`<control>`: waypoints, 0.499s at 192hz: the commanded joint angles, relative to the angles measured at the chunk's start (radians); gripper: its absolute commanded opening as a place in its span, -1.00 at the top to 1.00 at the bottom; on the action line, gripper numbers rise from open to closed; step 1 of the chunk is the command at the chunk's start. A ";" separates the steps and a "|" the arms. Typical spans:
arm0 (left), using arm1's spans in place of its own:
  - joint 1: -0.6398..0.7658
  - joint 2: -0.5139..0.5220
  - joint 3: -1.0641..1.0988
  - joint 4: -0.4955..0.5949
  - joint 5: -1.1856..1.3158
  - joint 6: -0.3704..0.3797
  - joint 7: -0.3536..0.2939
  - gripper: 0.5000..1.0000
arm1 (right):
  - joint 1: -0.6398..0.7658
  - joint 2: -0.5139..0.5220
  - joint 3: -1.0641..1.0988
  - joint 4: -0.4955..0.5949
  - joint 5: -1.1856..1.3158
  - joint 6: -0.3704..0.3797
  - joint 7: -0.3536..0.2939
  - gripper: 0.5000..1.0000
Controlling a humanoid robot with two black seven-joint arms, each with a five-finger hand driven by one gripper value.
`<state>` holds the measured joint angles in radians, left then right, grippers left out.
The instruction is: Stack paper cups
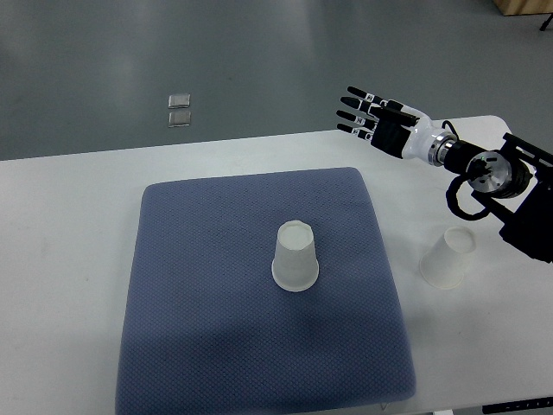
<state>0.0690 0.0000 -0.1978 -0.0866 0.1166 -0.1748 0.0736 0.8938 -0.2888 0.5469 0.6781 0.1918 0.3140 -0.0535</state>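
One white paper cup [295, 257] stands upside down near the middle of the blue-grey mat [207, 285]. A second white paper cup [448, 257] stands upside down on the bare white table, right of the mat. My right hand [367, 114] hovers high above the table's far edge, well away from both cups, its fingers spread and holding nothing. The right arm [492, 173] comes in from the right edge, above the second cup. The left arm is out of sight.
The white table [69, 259] runs across the picture, with grey floor beyond its far edge. A small square fitting [180, 110] sits on that floor. A wooden corner [523, 7] shows at the top right.
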 commanded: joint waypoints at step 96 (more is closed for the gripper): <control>-0.015 0.000 0.005 -0.004 0.000 0.000 -0.002 -1.00 | 0.002 0.006 -0.001 0.001 0.000 0.007 0.001 -0.70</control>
<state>0.0550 0.0000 -0.1949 -0.0889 0.1166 -0.1748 0.0718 0.8957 -0.2751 0.5421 0.6795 0.1914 0.3161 -0.0536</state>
